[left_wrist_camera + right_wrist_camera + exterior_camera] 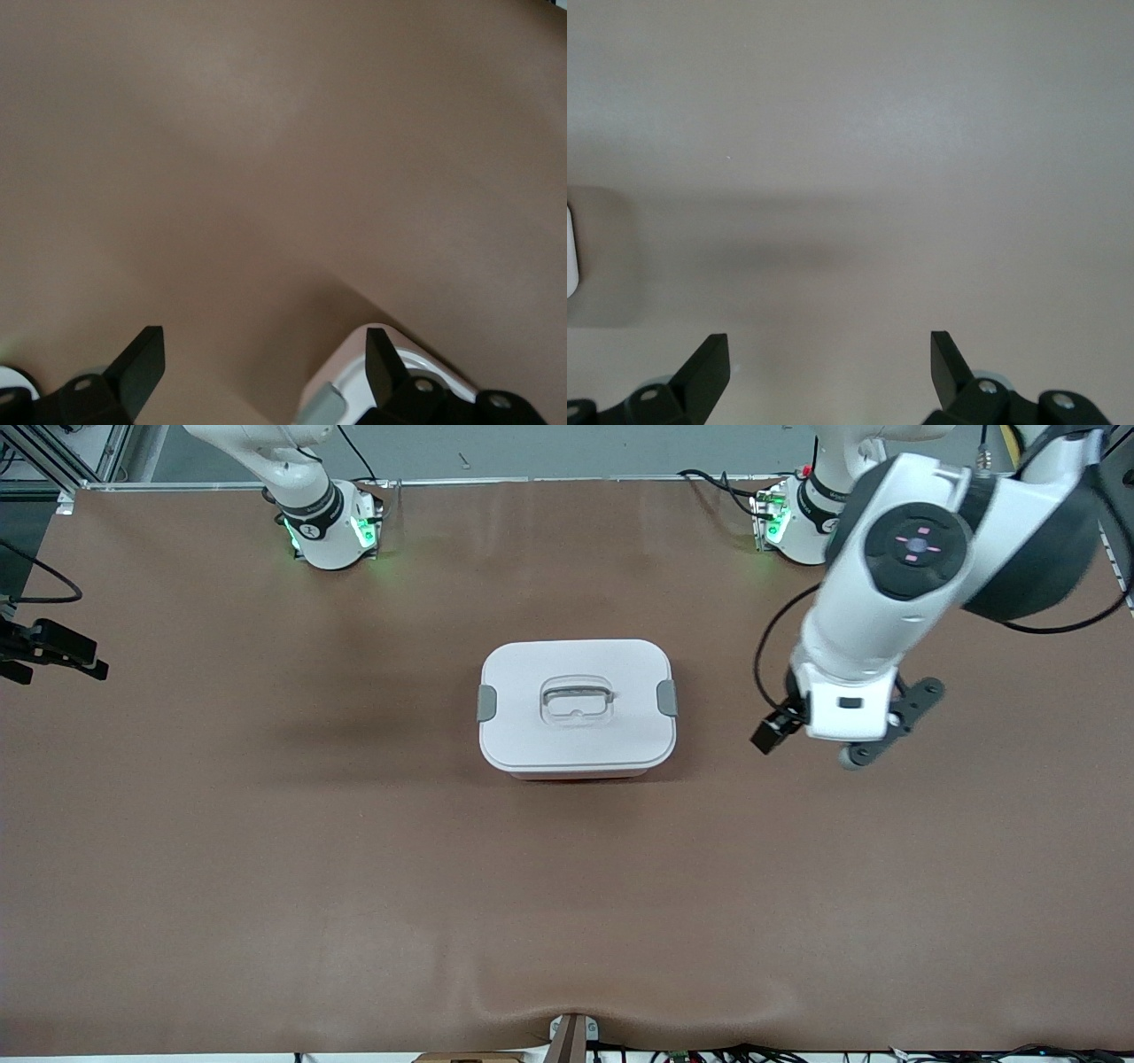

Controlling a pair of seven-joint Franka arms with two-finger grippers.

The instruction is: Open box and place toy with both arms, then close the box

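- While its white lid [576, 701] sits clipped on, the box [578, 769] hides any contents.
- Left gripper [264, 363]: jaws spread, empty, over bare surface [266, 850] beside the box.
- Right gripper [829, 365]: jaws spread, empty, box edge off to one side.

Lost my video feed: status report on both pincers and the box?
Left pincer open, empty, over bare table beside the box. Right pincer open, empty. Box lid on, clips shut. Toy not in view; nothing in the way.

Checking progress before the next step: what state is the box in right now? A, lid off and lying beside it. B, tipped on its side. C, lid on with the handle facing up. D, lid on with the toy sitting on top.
C: the box stands upright with its white lid on, the clear handle facing up and nothing resting on it.
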